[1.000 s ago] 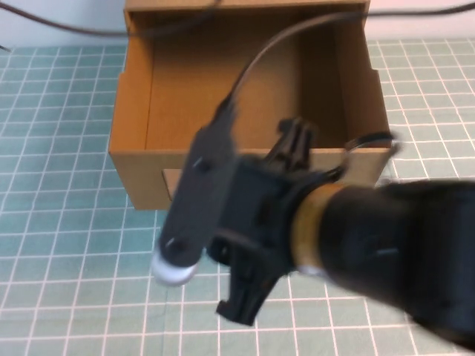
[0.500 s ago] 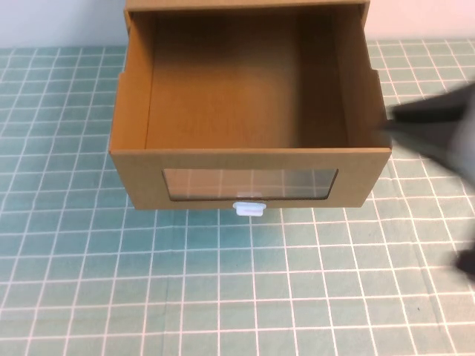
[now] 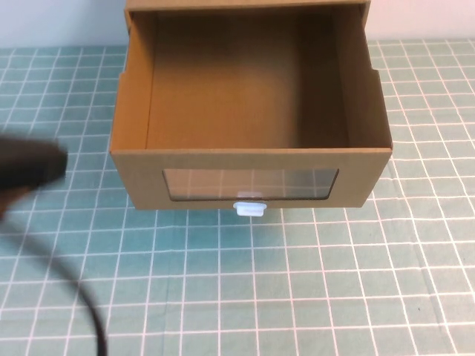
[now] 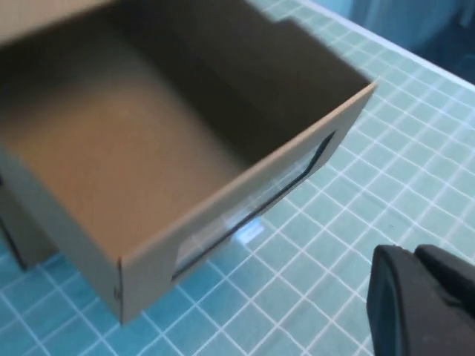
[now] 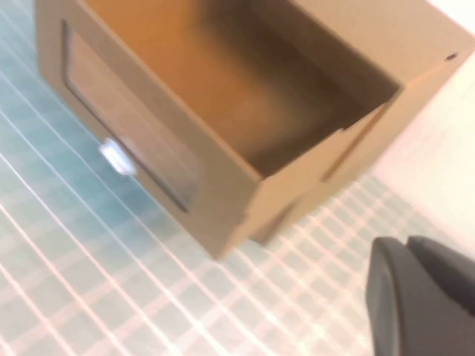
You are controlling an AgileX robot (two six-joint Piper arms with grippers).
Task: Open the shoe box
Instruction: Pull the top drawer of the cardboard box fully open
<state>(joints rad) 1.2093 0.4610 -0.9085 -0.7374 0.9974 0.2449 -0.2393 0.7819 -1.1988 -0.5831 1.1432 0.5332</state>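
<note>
Right gripper point(image 5: 423, 297): clenched, grasping nothing, positioned off the front right corner of the shoe box point(image 3: 249, 96) and apart from it. Left gripper point(image 4: 423, 297): positioned off the front left corner of the shoe box, apart from it; its state cannot be told. Left arm point(image 3: 30, 167): blurred, left of the shoe box. Drawer point(image 3: 132, 111): pulled out of the outer sleeve point(image 3: 245, 4). Its front panel carries a clear window point(image 3: 251, 183) above a white pull tab point(image 3: 250, 208). The shoe box rests on a green grid mat point(image 3: 297, 297).

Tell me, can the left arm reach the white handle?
Probably yes: bare mat lies between the left gripper, left of the box, and the handle. The right gripper, shut, hangs right of it.
</note>
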